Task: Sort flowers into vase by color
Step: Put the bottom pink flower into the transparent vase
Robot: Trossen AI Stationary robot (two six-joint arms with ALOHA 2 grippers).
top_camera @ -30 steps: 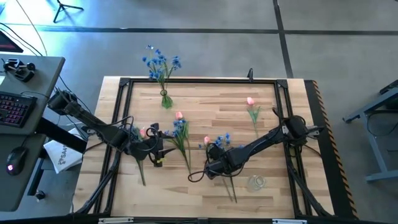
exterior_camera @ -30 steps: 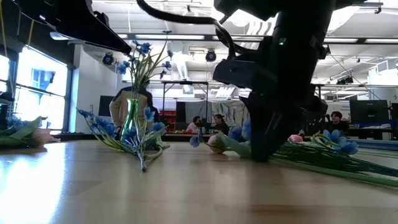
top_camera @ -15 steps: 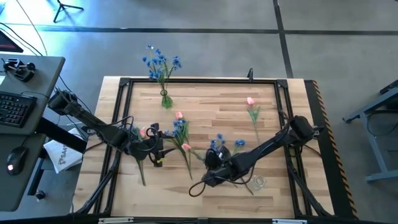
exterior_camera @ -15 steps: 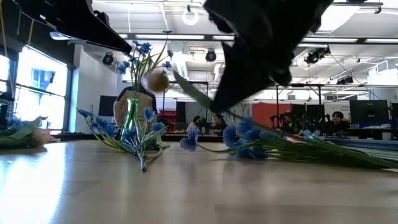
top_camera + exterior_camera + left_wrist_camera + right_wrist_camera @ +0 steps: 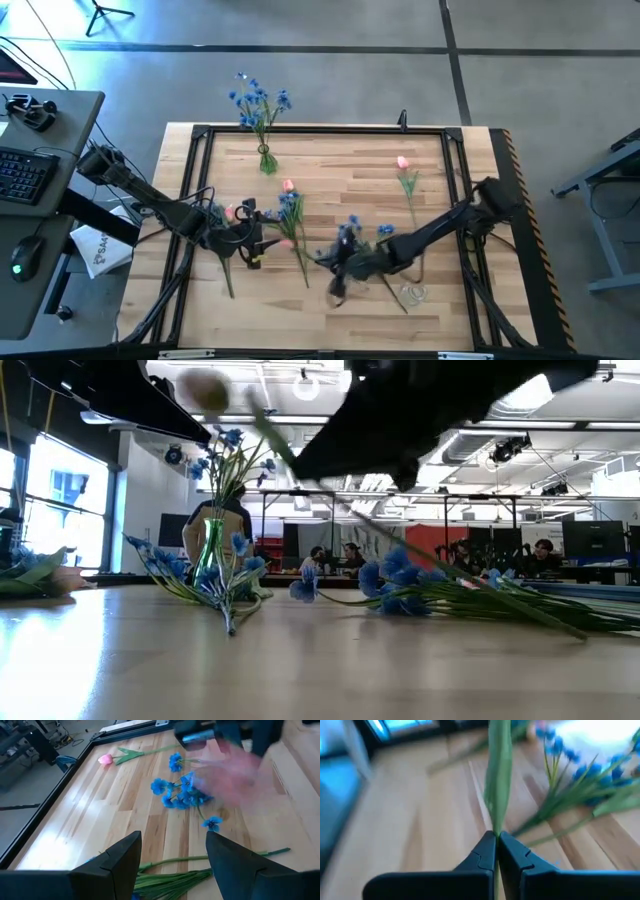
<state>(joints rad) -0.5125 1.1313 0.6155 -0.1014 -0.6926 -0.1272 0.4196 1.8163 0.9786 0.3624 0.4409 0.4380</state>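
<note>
My right gripper (image 5: 336,264) hangs over the table's near middle, shut on a pink flower whose bud (image 5: 205,388) is raised high in the low view. Its green stem (image 5: 496,795) runs out between the fingers in the right wrist view. Loose blue flowers (image 5: 352,230) (image 5: 400,588) lie flat on the wood beneath it. My left gripper (image 5: 172,855) (image 5: 250,236) is open above green stems near the table's left side, touching nothing. A green vase (image 5: 266,160) (image 5: 212,545) holding blue flowers stands at the far edge. A clear vase (image 5: 412,293) stands near right. My right gripper pinches the pink flower's green stem (image 5: 495,826) between its two fingertips, well below the bud. The flower is tilted, with the bud end up. The lower stem (image 5: 520,610) slants down toward the stems lying on the table; whether it touches them I cannot tell.
Other pink flowers lie flat at far right (image 5: 404,168), at the middle (image 5: 288,187) and beside the left gripper (image 5: 230,212). A blue bunch (image 5: 290,208) lies left of centre. A black frame (image 5: 320,130) rims the table. A desk with a keyboard (image 5: 25,175) stands left.
My right gripper has risen from the table with the pink flower, which was lying among the blue ones. The bud end has swung up and toward the left. The blue flowers have stayed on the wood.
</note>
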